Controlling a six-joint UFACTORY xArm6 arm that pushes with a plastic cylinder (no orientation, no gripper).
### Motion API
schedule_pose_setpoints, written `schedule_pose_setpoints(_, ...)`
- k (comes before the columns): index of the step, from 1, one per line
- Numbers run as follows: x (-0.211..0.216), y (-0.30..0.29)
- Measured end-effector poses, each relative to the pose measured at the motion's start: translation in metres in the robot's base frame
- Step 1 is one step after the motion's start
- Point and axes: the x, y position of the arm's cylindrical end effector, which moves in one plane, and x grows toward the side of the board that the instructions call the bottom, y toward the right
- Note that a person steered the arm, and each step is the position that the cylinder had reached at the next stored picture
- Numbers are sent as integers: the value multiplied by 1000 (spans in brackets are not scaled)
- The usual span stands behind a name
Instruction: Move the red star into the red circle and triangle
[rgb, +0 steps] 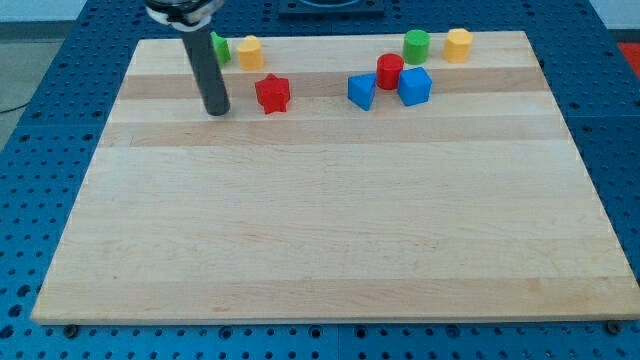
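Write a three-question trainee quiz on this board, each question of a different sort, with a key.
1. True or false: my tip touches the red star.
2. Which block stands closest to the red cylinder? A) the green cylinder B) the blue block at its right C) the yellow block at the view's top left
3. Fill in: the red star lies to the view's ____ of my tip.

Key
1. False: a strip of bare board shows between them.
2. B
3. right
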Motion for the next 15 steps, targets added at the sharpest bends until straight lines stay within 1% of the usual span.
schedule_pose_setpoints(1, -6, 24)
schedule_pose_setpoints(3, -11, 91)
schedule_pose_setpoints(5, -51, 103)
schedule_pose_setpoints(6, -62, 103)
schedule_pose_setpoints(7, -62, 81)
schedule_pose_setpoints(8, -63, 78)
schedule_pose_setpoints(9, -87, 77)
schedule_pose_setpoints(10, -99, 77)
schedule_pose_setpoints(11, -99, 88)
schedule_pose_setpoints(13, -78, 150)
schedule_pose_setpoints(14, -78, 173)
schedule_pose_setpoints(15, -86, 170)
